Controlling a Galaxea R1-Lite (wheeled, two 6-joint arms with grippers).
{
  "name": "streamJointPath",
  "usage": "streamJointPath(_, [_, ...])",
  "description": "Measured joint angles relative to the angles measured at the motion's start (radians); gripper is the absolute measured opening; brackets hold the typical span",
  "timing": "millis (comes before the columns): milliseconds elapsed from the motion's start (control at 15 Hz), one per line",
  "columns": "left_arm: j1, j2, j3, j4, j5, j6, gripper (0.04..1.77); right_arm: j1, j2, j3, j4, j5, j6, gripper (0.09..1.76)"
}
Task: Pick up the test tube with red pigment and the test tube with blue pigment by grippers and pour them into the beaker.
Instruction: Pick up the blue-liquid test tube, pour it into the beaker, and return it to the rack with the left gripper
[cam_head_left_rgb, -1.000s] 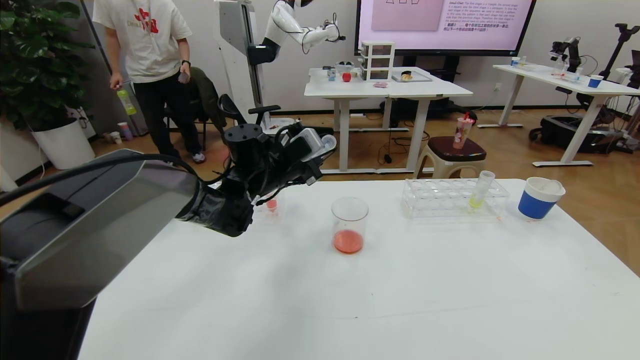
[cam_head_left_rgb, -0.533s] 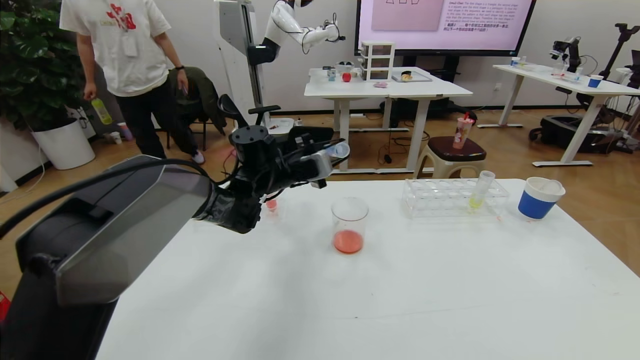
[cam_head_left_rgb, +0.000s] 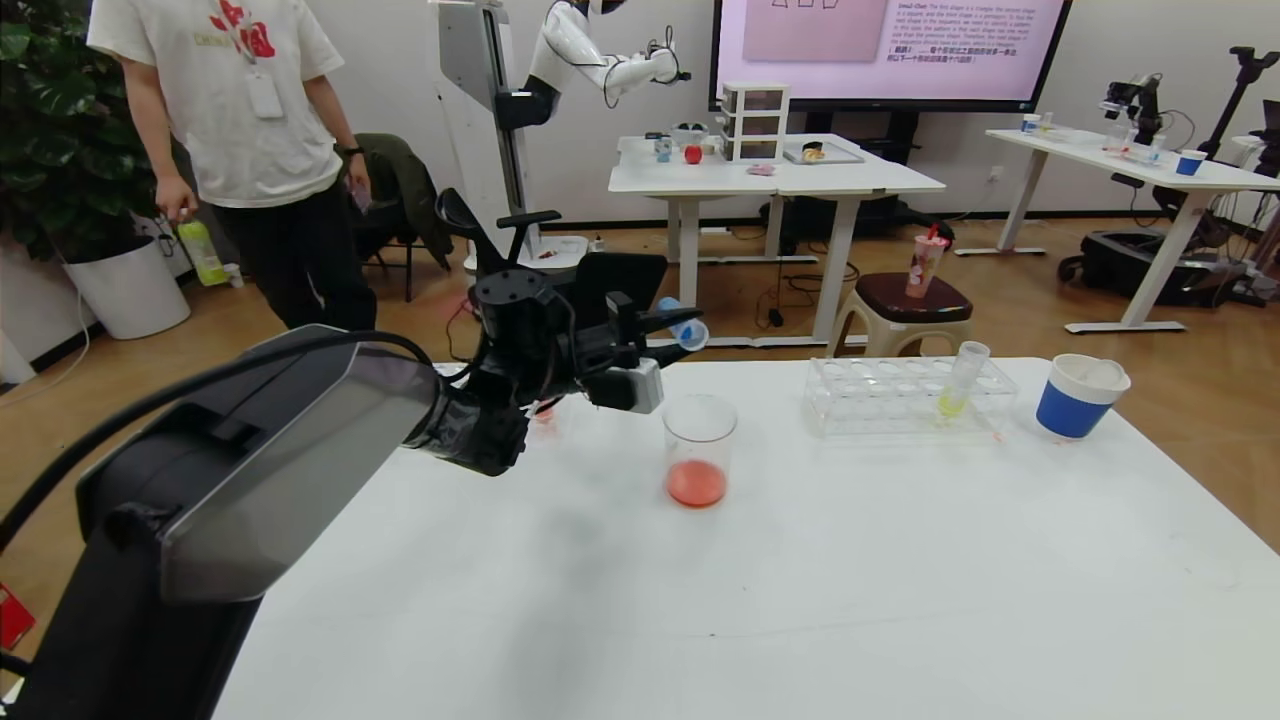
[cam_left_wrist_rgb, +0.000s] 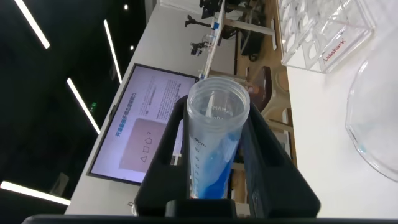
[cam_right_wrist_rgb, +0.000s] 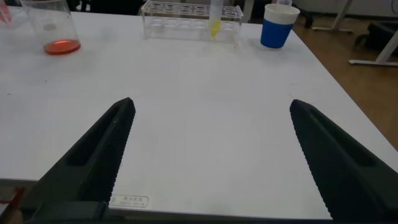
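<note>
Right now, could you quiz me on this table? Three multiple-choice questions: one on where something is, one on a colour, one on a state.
1. Where is the test tube with blue pigment?
A. in the clear rack
B. between the left gripper's fingers
C. lying on the table

2. What colour is the liquid in the beaker?
A. orange-red
B. yellow
C. blue

3. How is the right gripper?
A. shut on a tube
B. open, holding nothing
C. shut on a cup

Answers: 1 B, the left gripper clamps the tube, tilted, up beside the beaker. 2 A, a shallow orange-red layer sits at its bottom. 3 B, its two fingers stand wide apart above the bare white table.
</note>
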Motion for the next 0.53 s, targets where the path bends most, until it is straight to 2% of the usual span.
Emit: streamJointPath(533, [0.008, 0.033, -0.004, -0.003, -0.011, 0.157, 0.5, 0.0, 0.0, 0.0, 0.0, 0.0, 0.0, 1.74])
